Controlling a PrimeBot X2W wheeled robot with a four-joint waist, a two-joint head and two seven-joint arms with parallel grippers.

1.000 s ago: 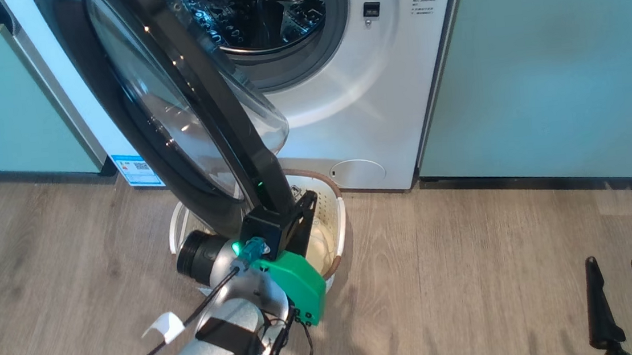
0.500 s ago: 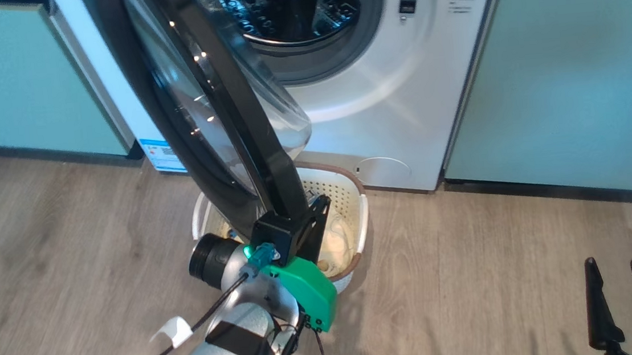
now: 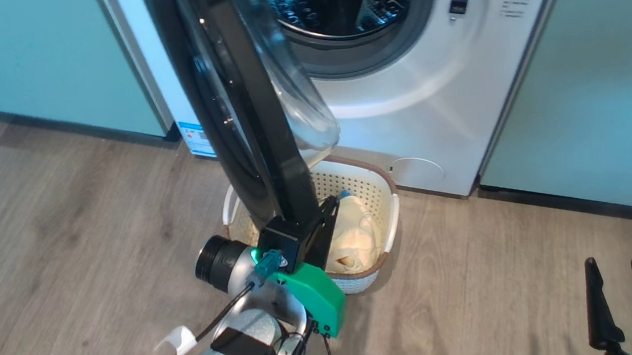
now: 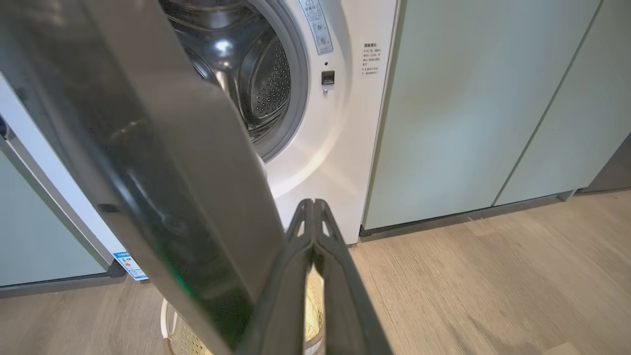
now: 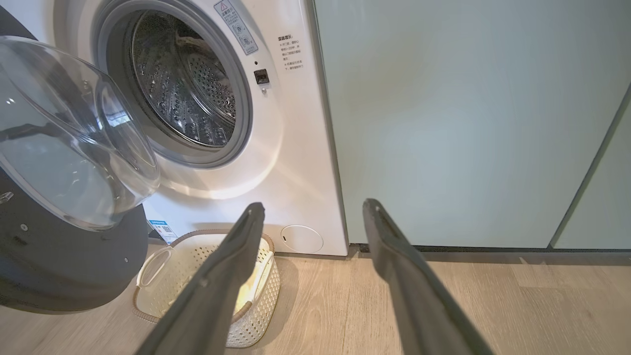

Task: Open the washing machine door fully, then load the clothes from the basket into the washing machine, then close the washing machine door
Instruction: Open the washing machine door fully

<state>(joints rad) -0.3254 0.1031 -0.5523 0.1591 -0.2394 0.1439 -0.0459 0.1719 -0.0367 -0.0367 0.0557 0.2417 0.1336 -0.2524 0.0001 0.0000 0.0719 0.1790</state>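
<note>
The left gripper has its two fingers pressed together with nothing between them. In the left wrist view they run up just beside the right-hand edge of the washing machine door; whether they touch it cannot be told. In the head view the left wrist sits at the lower rim of the door, directly above the basket. The right gripper has its fingers spread wide and holds nothing. It hangs over the wooden floor at the lower right of the head view, well apart from the basket, and points toward the washing machine and the pale teal cabinet beside it. The door stands swung out from the machine front, almost edge-on to the head camera, with its clear glass bowl facing the drum opening. The steel drum is exposed. The basket rests on the floor just in front of the machine, partly beneath the door. The clothes lie inside the basket as a pale yellow bundle, with a small blue piece at the far edge.
</note>
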